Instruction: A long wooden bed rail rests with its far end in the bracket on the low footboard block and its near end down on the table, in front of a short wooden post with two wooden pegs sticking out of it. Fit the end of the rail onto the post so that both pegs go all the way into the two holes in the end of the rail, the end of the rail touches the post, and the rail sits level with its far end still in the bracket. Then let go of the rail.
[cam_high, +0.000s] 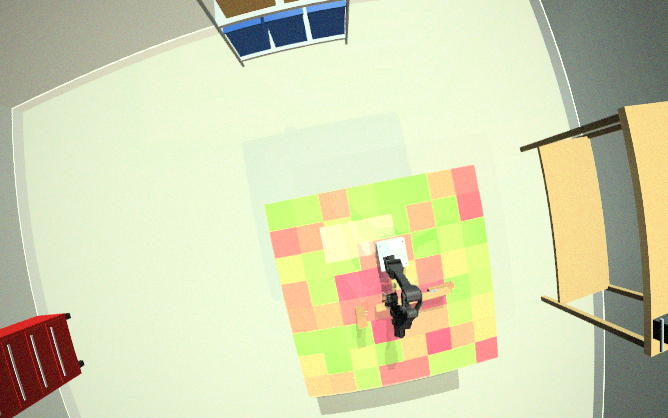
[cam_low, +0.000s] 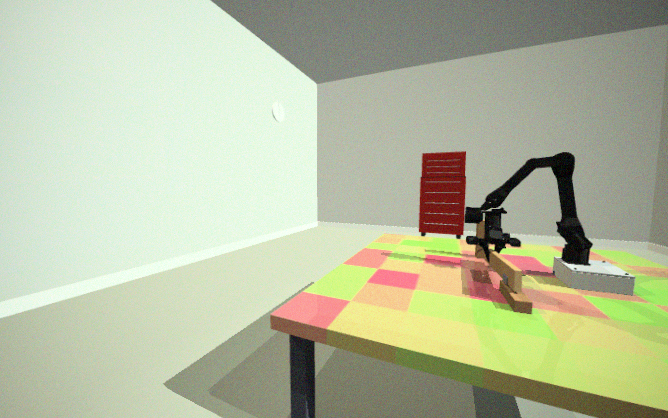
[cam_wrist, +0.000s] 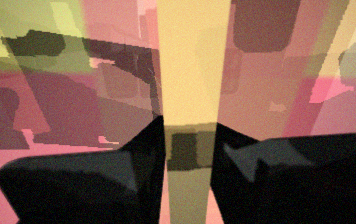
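Observation:
The long wooden rail (cam_high: 431, 296) (cam_low: 506, 269) (cam_wrist: 195, 60) runs from the footboard block (cam_low: 516, 300) toward the short wooden post (cam_high: 361, 318) (cam_low: 480, 231). Its far end is over the block at the small grey bracket (cam_low: 505, 279); the exact seating is too small to tell. My gripper (cam_high: 396, 303) (cam_low: 487, 256) (cam_wrist: 178, 120) points down and is shut on the rail, toward its post end. That end is off the table, and a gap separates it from the post in the top view. The pegs (cam_high: 366, 313) show in that gap. The rail's holes are not visible.
The arm's pale base plate (cam_high: 398, 244) (cam_low: 595, 276) stands on the patchwork table (cam_high: 465, 250) (cam_low: 380, 320), to one side of the rail. A red drawer cabinet (cam_high: 37, 355) (cam_low: 443, 192) and a wooden table (cam_high: 650, 200) stand apart on the floor.

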